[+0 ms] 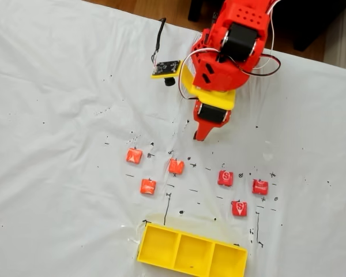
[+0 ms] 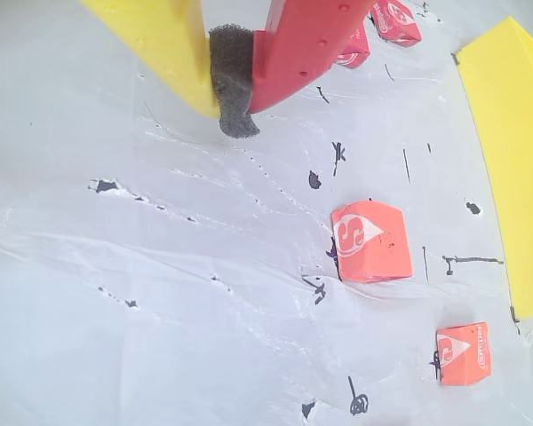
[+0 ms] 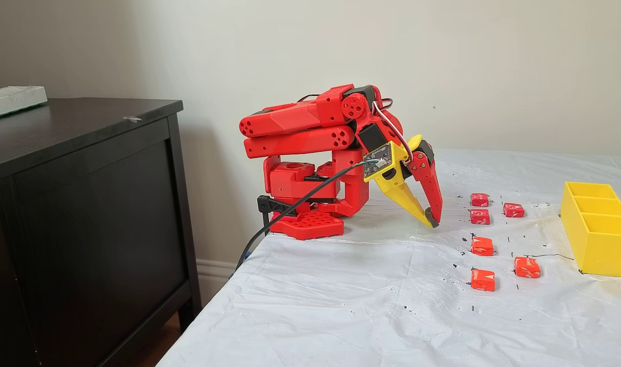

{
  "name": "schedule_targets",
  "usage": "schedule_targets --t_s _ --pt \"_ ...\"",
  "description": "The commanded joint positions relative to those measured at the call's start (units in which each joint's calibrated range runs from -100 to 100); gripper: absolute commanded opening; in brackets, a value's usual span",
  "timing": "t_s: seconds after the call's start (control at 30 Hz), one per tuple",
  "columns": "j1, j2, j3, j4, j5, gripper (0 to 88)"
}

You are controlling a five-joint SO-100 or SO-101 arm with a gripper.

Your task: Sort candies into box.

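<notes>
Six candies lie on the white sheet. Three orange-red candies (image 1: pixel 134 155) (image 1: pixel 176 166) (image 1: pixel 147 186) are on the left in a fixed view, and three deeper red ones (image 1: pixel 225 178) (image 1: pixel 260 186) (image 1: pixel 239 208) on the right. The yellow box (image 1: pixel 161 245) with three compartments lies below them, with nothing in it. My gripper (image 1: pixel 197 137) hovers just above the candies, shut and holding nothing. In the wrist view the gripper (image 2: pixel 234 111) has its yellow and red fingers pressed on a grey pad. An orange candy (image 2: pixel 370 240) lies nearest, well short of the box (image 2: pixel 515 160). From the side, the gripper (image 3: pixel 431 223) points down at the sheet.
The arm's red base (image 3: pixel 305 224) stands at the table's back edge with a black cable (image 3: pixel 290 209) hanging off it. A dark cabinet (image 3: pixel 86 204) stands left of the table. Black ink marks dot the wrinkled white sheet (image 1: pixel 57 173).
</notes>
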Motion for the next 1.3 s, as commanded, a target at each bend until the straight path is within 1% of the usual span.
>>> schedule_targets --t_s 0.0,0.1,0.27,0.37,0.43,0.63,0.77,0.87,1.0,1.1,1.27 --pt "-2.0 0.5 -0.5 0.2 1.3 0.2" --pt "-2.7 0.5 -1.5 3.9 2.9 4.3" --pt "-3.5 0.4 -2.5 6.7 0.9 7.0" --pt "-4.7 0.4 -2.4 5.9 0.8 3.6" --pt "-5.7 0.4 -2.7 5.3 1.6 0.2" --pt "-6.4 0.3 -6.6 7.1 1.9 0.2" --pt "-6.5 0.3 -7.6 4.2 2.0 0.1" --pt "-6.8 0.3 -9.4 1.5 0.9 0.1" --pt "-9.9 0.8 -17.1 4.0 -0.3 0.1" --pt "-12.7 7.3 -24.8 3.5 -1.8 0.1" --pt "-16.1 29.5 -43.1 5.6 -3.6 0.1"
